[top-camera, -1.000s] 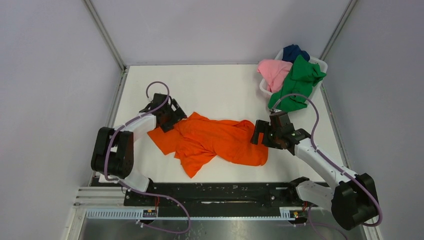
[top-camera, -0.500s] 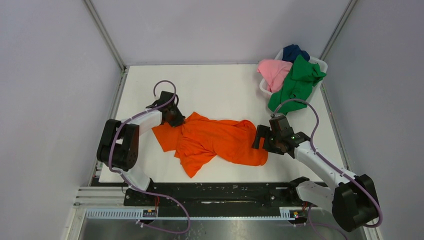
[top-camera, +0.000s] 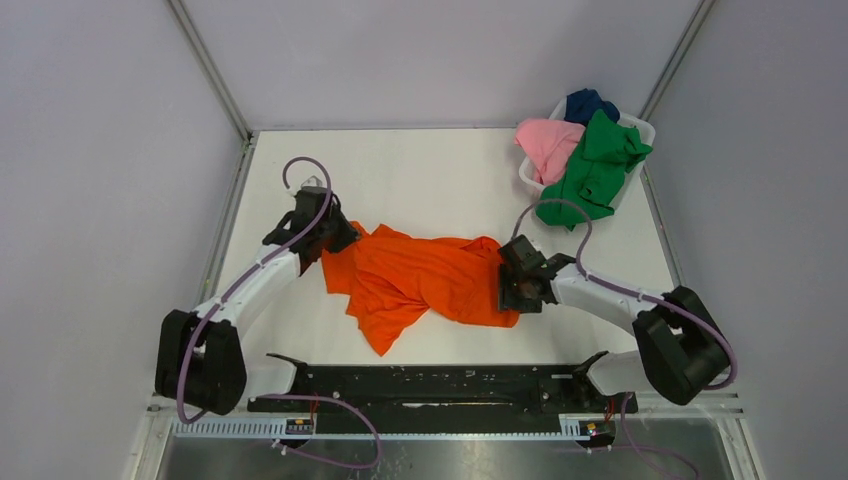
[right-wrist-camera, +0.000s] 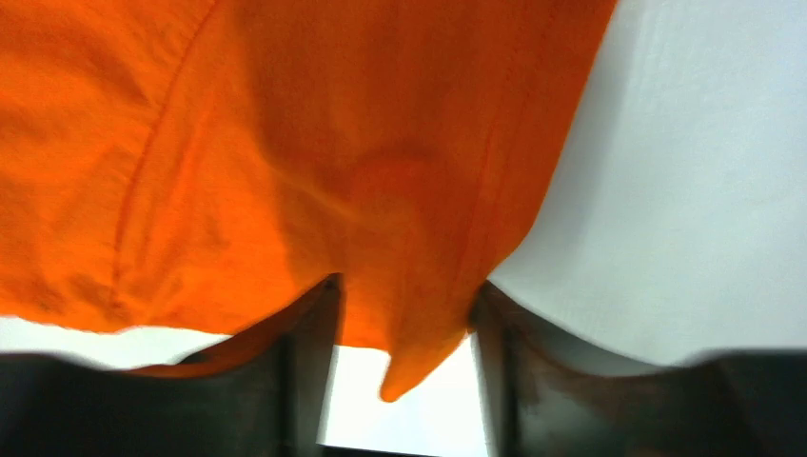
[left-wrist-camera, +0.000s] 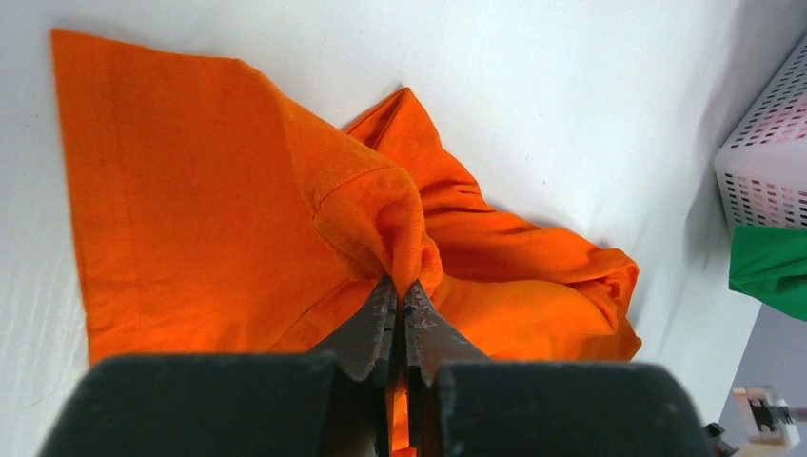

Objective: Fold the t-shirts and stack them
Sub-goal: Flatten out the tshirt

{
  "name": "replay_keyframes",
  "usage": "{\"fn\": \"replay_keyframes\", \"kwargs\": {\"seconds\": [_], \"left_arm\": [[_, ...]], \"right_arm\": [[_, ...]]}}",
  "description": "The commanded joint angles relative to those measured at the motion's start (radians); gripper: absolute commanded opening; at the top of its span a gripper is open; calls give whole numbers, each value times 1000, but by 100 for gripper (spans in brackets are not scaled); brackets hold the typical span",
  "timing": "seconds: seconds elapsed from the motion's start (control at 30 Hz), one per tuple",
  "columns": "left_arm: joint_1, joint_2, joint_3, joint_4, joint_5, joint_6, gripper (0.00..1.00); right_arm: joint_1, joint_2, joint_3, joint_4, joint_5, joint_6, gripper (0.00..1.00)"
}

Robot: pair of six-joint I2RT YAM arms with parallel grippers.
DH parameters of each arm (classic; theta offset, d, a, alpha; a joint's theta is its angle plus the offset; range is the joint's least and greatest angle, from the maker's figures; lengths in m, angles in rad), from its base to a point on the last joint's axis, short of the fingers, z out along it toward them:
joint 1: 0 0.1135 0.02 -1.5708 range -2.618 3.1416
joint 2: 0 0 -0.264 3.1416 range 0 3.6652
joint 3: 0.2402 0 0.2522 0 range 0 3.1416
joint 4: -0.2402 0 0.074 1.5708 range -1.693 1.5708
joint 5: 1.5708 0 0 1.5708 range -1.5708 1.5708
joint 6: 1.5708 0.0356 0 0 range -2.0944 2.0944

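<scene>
The bright orange t-shirt lies crumpled across the middle of the white table. My left gripper is shut on a bunched fold at its left end; in the left wrist view the cloth puckers up out of the closed gripper. My right gripper sits over the shirt's right edge. In the right wrist view, that gripper stands open around a corner of the orange cloth. The pink, green and dark blue t-shirts are heaped at the far right.
A white plastic basket stands at the table's far right corner and holds the three other shirts, the green one draping over its front. The left wrist view shows the basket at the right edge. Grey walls close in the table.
My left gripper has shut on the shirt's left end and bunched it up. My right gripper has moved down onto the shirt's right edge, its jaws narrower than before.
</scene>
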Motion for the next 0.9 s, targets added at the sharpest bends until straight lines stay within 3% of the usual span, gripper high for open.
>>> {"fn": "replay_keyframes", "kwargs": {"seconds": [0.0, 0.07, 0.1, 0.13, 0.27, 0.37, 0.53, 0.7, 0.77, 0.87], "left_arm": [[-8, -89, -24, -24, -51, 5, 0], [-9, -125, -22, -36, -67, 7, 0], [-8, -143, -11, -44, -76, 14, 0], [-8, -160, 5, -49, -88, 27, 0], [-8, -174, 159, -60, -174, 95, 0], [3, -93, 367, -86, -214, 163, 0], [63, 122, 904, -229, -188, 266, 0], [129, 248, 1390, -338, -154, 320, 0], [132, 246, 1478, -338, -167, 345, 0], [133, 188, 1447, -320, -194, 393, 0]], "right_arm": [[84, 87, 77, -21, 99, 54, 40], [114, 87, 115, -25, 146, 53, 12], [116, 71, 141, -34, 168, 45, 2], [117, 46, 171, -45, 200, 31, 0], [107, -48, 350, -60, 341, -93, 0], [55, -30, 579, -62, 345, -197, 0], [-40, 108, 1089, -67, 260, -340, 0], [-99, 328, 1668, -205, 164, -391, 0], [-115, 381, 1820, -238, 107, -397, 0], [-130, 382, 1864, -249, 62, -405, 0]]}}
